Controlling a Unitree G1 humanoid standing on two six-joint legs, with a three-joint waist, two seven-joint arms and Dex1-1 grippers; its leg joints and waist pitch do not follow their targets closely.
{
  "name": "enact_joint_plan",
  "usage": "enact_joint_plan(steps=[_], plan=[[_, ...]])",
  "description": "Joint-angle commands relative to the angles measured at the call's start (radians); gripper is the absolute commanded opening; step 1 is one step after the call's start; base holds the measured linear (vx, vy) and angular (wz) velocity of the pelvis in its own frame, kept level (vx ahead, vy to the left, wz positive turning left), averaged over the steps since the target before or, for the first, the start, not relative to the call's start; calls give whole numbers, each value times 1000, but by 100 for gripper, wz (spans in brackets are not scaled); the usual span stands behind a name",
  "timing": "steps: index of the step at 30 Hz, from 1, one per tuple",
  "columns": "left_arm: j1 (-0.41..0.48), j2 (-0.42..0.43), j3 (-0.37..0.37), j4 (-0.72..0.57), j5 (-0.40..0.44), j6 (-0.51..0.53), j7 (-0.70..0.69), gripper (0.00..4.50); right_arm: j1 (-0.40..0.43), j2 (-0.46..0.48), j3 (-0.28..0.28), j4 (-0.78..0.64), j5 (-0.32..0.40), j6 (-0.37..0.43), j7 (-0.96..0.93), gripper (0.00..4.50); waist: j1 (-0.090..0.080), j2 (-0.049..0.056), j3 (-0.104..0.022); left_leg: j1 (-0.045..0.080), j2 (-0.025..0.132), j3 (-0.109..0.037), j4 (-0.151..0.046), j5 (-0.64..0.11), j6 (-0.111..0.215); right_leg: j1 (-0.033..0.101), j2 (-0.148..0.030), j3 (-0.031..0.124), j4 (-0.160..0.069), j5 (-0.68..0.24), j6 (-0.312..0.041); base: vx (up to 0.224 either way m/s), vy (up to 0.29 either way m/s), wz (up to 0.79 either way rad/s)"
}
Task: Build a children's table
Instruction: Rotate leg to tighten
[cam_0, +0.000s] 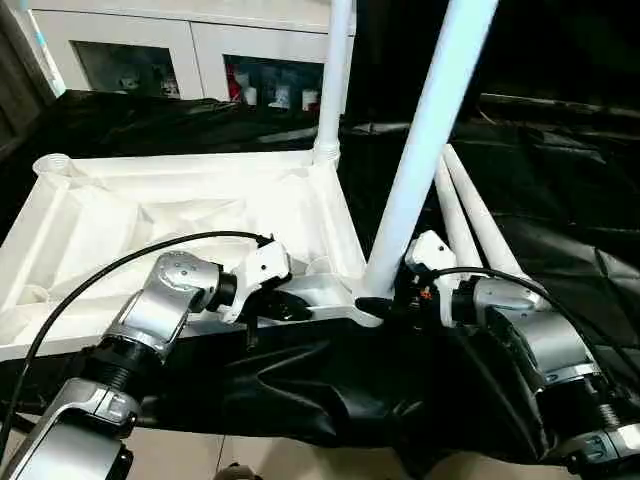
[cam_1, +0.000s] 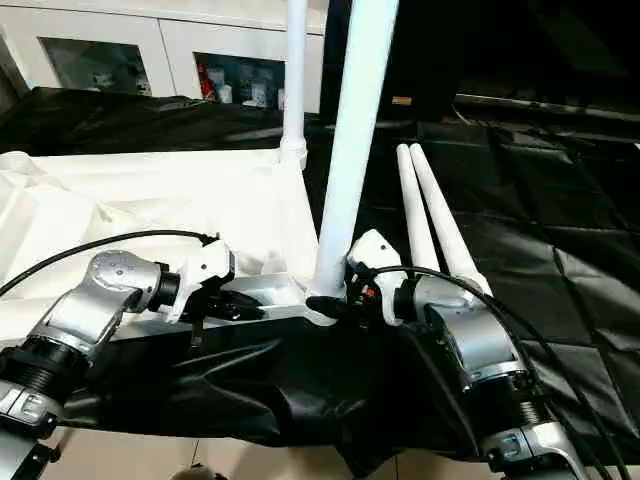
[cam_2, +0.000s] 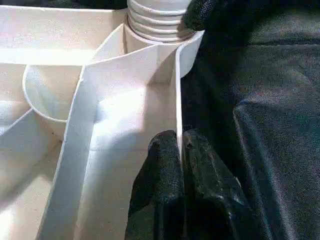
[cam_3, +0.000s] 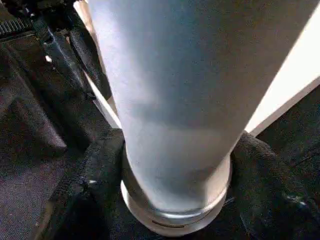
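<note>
A: Where do we stand on the children's table?

B: We have the table top (cam_0: 190, 215) lying underside up on the black-draped surface (cam_1: 560, 230), at about 10 o'clock from our claws. One leg (cam_0: 333, 80) stands upright in the far socket at 12 o'clock. A second leg (cam_0: 425, 140) stands in the near corner socket (cam_2: 160, 25) directly ahead and leans slightly toward 1 o'clock. We judge it entered but not confirmed seated.

A: What remains?

B: Two loose legs (cam_1: 432, 215) lie side by side on the surface at 2 o'clock, touching each other. Both sockets on the 9 o'clock side are unfilled, including the far one (cam_0: 52, 165). We judge the job roughly half complete.

A: State of each claw?

B: Our left claw (cam_2: 181, 150) is pinched shut on the thin rim wall of the table top, steadying it near the corner. Our right claw (cam_3: 175, 165) has one finger (cam_3: 87, 185) on either side of the base of the second leg; we cannot tell whether it is gripping or merely cradling the tube.

A: Count, please.

B: One table top, four legs, four corner sockets judged, three confirmed. A white cabinet (cam_0: 180, 45) stands beyond at 11 o'clock.
</note>
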Motion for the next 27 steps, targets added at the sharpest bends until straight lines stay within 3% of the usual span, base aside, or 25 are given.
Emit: enact_joint_plan(steps=[1,6,9,11,14,17,19,21,27], plan=[[-6,-24,2,-29,-33,-4,3,0,10,9,28,3,-9,-2,-9,272,2,-6,-75,-1,30,-6,-57,-110,58,62,-72,63,-65,-149,-183,0,0,0],[-16,-45,8,-6,-12,14,66,0,11,44,4,32,-15,-8,-83,270,1,-7,-73,-2,30,-6,-58,-119,51,61,-72,63,-67,-168,-179,0,0,0],[-43,-90,12,39,22,45,174,0,-1,109,-37,86,-27,18,-222,269,-1,-6,-69,2,30,-8,-60,-162,23,57,-76,62,-82,-295,-146,0,0,0],[-103,-190,31,140,63,71,383,0,-44,237,-109,191,-44,57,-501,269,-8,-3,-67,5,29,-9,-63,-180,3,51,-72,61,-87,-320,-140,0,0,0],[-136,-250,31,195,82,98,486,0,-82,313,-155,266,-44,67,-663,269,-9,-1,-69,11,28,-11,-64,-210,-19,49,-76,61,-92,-369,-126,0,0,0],[-163,-318,10,242,116,108,571,0,-135,401,-192,355,-29,31,-784,269,-8,1,-71,12,26,-11,-63,-216,-13,46,-77,62,-97,-359,-113,0,0,0],[-169,-334,-7,252,133,102,586,0,-150,424,-186,377,-34,5,-793,269,-6,2,-72,9,26,-12,-65,-222,-10,48,-75,60,-95,-331,-108,0,0,0],[-173,-343,-7,264,135,89,586,0,-156,442,-185,387,-32,-8,-770,325,-6,-1,-72,7,26,-12,-67,-234,-5,49,-73,60,-95,-322,-101,0,0,0],[-168,-319,24,255,95,54,531,0,-168,421,-168,394,-62,-32,-732,375,-6,-7,-73,6,25,-14,-69,-255,1,49,-77,59,-101,-380,-84,0,0,0]])
